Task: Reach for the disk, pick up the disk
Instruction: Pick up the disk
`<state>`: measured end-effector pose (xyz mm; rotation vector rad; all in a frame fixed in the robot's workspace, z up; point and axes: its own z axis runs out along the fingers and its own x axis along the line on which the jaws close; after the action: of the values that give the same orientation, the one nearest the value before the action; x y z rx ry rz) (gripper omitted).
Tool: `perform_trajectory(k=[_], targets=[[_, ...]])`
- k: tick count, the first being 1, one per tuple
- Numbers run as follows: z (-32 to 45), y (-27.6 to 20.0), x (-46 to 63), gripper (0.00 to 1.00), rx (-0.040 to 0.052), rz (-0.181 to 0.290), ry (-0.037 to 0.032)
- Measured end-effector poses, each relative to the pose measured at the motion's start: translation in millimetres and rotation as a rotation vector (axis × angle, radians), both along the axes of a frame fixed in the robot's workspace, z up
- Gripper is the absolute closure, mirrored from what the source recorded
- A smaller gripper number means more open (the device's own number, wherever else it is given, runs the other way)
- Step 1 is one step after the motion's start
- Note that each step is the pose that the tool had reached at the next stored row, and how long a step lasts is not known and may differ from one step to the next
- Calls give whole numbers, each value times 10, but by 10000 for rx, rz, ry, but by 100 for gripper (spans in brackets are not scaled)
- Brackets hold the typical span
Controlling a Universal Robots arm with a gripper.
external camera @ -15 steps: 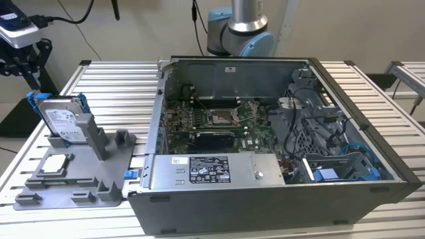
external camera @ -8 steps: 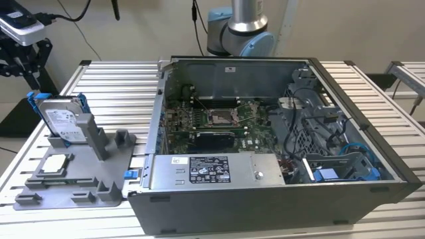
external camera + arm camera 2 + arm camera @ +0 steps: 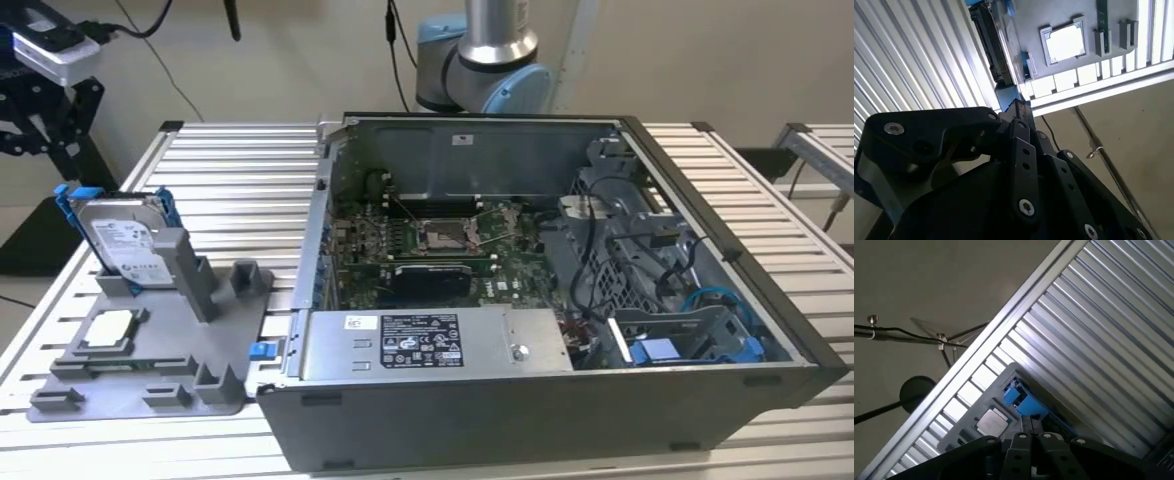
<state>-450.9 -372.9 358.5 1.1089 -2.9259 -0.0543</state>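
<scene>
End effector (image 3: 1029,431) faces disk (image 3: 128,243) standing upright, long axis vertical.

Flat silver-grey metal disk (image 3: 124,243) w/ white printed label, bright blue plastic bracket (image 3: 70,210) framing it. Moulded plastic holder tray (image 3: 134,385): plain mid-grey. Small square chip (image 3: 110,331): silver. Slatted metal table (image 3: 240,170): pale silver, ribbed stripes. Open computer case (image 3: 534,410) dark grey outside, green circuit board (image 3: 427,240) inside, plus blue clips (image 3: 661,350) (near enough the bracket's blue). Grey power supply box (image 3: 434,345) w/ black-and-white label. Robot arm (image 3: 481,60): silver & light blue. The gripper (image 3: 1015,111): black, silver screws.
</scene>
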Motion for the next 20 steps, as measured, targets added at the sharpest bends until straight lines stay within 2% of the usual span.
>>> perform_trajectory(k=[5,11,16,20], targets=[[0,0,0,100,-1,917,-20],[0,0,1,100,-3,2007,-93],[-3,0,0,100,3,2910,-101],[-1,0,0,100,2,3062,-98]])
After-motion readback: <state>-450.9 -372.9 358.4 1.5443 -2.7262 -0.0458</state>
